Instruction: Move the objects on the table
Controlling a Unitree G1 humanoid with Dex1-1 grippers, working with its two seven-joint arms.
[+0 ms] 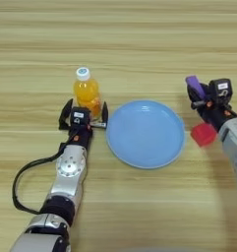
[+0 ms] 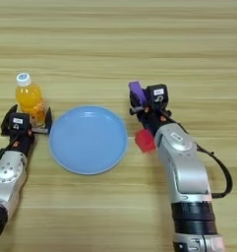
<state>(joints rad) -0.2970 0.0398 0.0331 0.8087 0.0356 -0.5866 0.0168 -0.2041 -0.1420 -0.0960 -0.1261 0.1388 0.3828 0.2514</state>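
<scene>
upright orange-juice bottle between spread left pincer; right pincer grasping tilted purple block

Orange, red, purple and blue on pale wood.

The table is light tan, streaked with darker brown grain lines running side to side. The bottle glows bright orange under a white cap. The round plate is a plain, even sky blue, no pattern on it. The cube is vivid red. The block is purple. The left gripper has black fingers with a small white label on its black body, and the arm behind it is silver-grey with a black cable looping off. The right gripper is black too, white label on top, on a silver-grey arm.
</scene>
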